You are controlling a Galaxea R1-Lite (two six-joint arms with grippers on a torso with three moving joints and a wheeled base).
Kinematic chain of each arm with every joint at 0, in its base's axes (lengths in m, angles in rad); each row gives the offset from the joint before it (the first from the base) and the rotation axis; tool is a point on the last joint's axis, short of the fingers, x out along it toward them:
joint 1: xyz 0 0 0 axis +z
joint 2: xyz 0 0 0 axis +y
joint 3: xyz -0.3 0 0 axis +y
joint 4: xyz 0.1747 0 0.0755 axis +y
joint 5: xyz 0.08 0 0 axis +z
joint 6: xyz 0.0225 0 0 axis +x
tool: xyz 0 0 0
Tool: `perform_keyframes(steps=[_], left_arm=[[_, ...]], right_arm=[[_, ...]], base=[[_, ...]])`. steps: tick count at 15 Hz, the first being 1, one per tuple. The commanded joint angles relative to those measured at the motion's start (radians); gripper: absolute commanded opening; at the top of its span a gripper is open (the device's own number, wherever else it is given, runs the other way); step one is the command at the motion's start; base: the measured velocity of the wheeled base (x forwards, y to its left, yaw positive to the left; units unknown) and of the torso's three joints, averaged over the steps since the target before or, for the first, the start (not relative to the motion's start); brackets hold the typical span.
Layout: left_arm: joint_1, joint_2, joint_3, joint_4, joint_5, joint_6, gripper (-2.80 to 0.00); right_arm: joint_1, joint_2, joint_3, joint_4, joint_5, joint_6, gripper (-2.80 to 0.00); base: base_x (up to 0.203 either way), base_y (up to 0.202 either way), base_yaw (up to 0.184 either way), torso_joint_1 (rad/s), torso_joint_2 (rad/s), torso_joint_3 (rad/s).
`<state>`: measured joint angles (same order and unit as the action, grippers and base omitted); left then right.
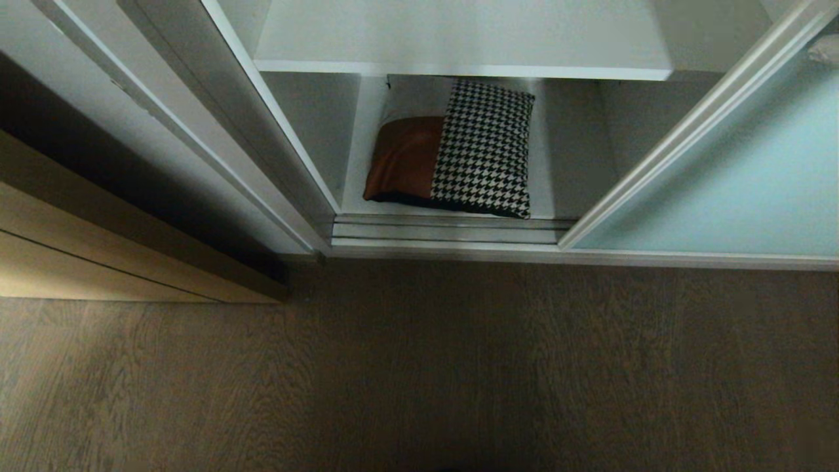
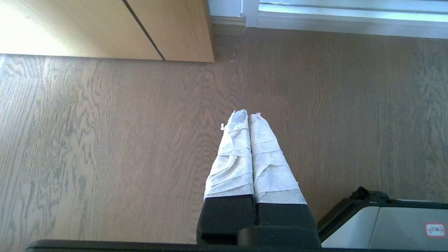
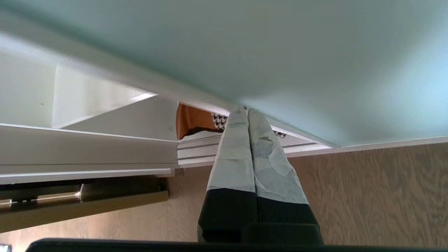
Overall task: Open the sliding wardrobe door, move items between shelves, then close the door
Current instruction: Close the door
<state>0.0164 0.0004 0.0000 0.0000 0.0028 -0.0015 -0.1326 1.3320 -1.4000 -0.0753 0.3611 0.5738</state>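
Note:
The sliding wardrobe door (image 1: 734,190), pale aqua glass in a white frame, stands slid to the right, leaving the wardrobe open. On the bottom shelf (image 1: 357,157) lies the cushion (image 1: 459,151), tan-brown on one side, houndstooth on the other. A white shelf (image 1: 459,33) sits above it. Only my right gripper's tip shows in the head view. My right gripper (image 3: 246,110) is shut and empty, its taped tips pointing at the door's (image 3: 280,45) frame edge, the cushion (image 3: 194,120) just beyond. My left gripper (image 2: 247,114) is shut and empty over the wooden floor (image 2: 105,140).
A light wooden door (image 1: 98,255) stands at the left beside the wardrobe's white side panel (image 1: 196,124). A silver floor track (image 1: 446,231) runs along the wardrobe's front. Part of the robot's base (image 2: 385,224) shows near the left gripper.

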Motion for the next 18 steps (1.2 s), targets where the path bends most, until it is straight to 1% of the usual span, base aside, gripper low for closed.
perform_keyframes(steps=[1, 5, 7, 10, 14, 16, 18], left_arm=[[0.000, 0.001, 0.002, 0.000, 0.000, 0.000, -2.80], [0.000, 0.001, 0.002, 0.000, 0.000, -0.001, -2.80], [0.000, 0.001, 0.002, 0.000, 0.000, 0.000, -2.80], [0.000, 0.001, 0.002, 0.000, 0.000, 0.000, -2.80], [0.000, 0.001, 0.002, 0.000, 0.000, 0.000, -2.80], [0.000, 0.001, 0.002, 0.000, 0.000, 0.000, -2.80], [0.000, 0.001, 0.002, 0.000, 0.000, 0.000, -2.80]], right_arm=[[0.001, 0.032, -0.004, -0.003, 0.002, 0.003, -2.80], [0.011, 0.047, -0.003, -0.030, 0.002, 0.003, -2.80], [0.033, 0.046, -0.002, -0.043, 0.001, 0.001, -2.80], [0.089, 0.046, 0.000, -0.044, -0.003, -0.001, -2.80], [0.201, 0.040, 0.023, -0.044, -0.025, -0.005, -2.80], [0.278, 0.041, 0.033, -0.045, -0.072, -0.009, -2.80], [0.384, 0.043, 0.034, -0.045, -0.123, -0.014, -2.80]], base=[[0.000, 0.000, 0.000, 0.000, 0.00, 0.000], [0.000, 0.000, 0.000, 0.000, 0.00, 0.000], [0.000, 0.000, 0.000, 0.000, 0.00, 0.000], [0.000, 0.000, 0.000, 0.000, 0.00, 0.000], [0.000, 0.000, 0.000, 0.000, 0.00, 0.000], [0.000, 0.000, 0.000, 0.000, 0.00, 0.000], [0.000, 0.000, 0.000, 0.000, 0.00, 0.000]])
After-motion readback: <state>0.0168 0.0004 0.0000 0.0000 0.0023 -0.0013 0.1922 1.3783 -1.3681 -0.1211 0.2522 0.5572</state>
